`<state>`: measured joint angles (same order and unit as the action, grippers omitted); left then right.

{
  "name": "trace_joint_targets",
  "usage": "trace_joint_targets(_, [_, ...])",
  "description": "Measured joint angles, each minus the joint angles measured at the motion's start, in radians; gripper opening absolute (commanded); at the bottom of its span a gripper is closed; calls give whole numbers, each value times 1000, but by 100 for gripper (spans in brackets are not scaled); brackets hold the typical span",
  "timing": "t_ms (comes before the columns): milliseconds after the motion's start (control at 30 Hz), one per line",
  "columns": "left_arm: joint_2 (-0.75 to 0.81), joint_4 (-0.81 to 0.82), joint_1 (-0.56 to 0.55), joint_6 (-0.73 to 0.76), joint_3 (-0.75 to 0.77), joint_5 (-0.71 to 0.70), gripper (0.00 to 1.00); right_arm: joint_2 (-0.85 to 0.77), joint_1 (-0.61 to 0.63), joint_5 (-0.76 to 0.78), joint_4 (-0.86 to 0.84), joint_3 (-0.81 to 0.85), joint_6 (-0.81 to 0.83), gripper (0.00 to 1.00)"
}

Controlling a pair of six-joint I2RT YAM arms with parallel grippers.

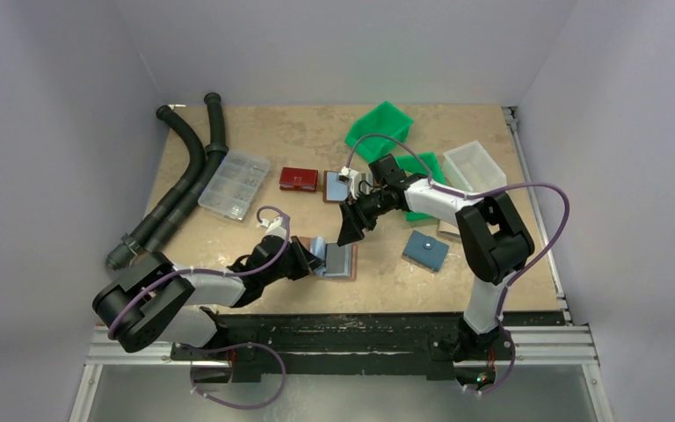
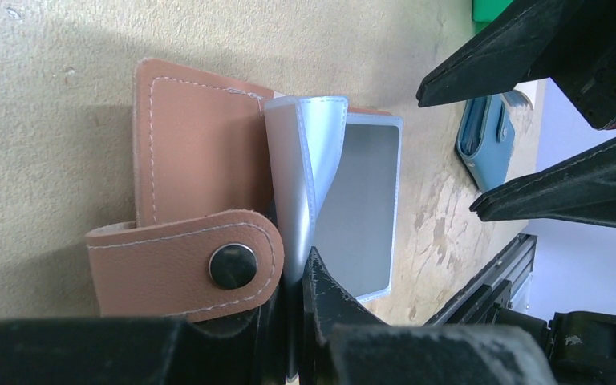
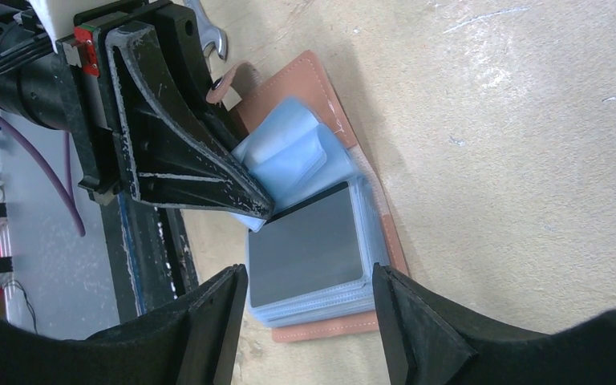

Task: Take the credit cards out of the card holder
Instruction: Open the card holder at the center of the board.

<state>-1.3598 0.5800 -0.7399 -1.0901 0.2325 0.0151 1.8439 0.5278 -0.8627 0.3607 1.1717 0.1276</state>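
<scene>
The brown leather card holder [image 1: 341,262] lies open on the table, its strap and snap [image 2: 233,266] toward the left arm. My left gripper [image 2: 297,277] is shut on a few light blue plastic sleeves [image 2: 297,176], holding them folded up. A dark grey credit card [image 3: 305,241] shows inside the top sleeve of the flat stack. My right gripper [image 3: 309,297] hovers open just above that stack's near edge, its fingers [image 3: 208,321] straddling the stack without touching. In the top view it [image 1: 349,230] hangs over the holder, with the left gripper [image 1: 315,258] beside it.
A blue snap pouch [image 1: 426,251] lies right of the holder. Behind it are a red wallet [image 1: 299,179] and another brown wallet [image 1: 341,185]. Green bins [image 1: 380,127] and a white bin [image 1: 475,167] stand at the back right. A clear parts box [image 1: 235,183] and black hoses [image 1: 180,185] lie left.
</scene>
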Motion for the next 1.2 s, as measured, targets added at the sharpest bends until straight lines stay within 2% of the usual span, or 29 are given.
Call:
trace_joint_targets(633, [-9,16,0,-1,0,0,0,26,0,15,3,0,-19,63])
trace_joint_targets(1200, [-13,21,0,-2,0,0,0,37,8,8,29,1,0,56])
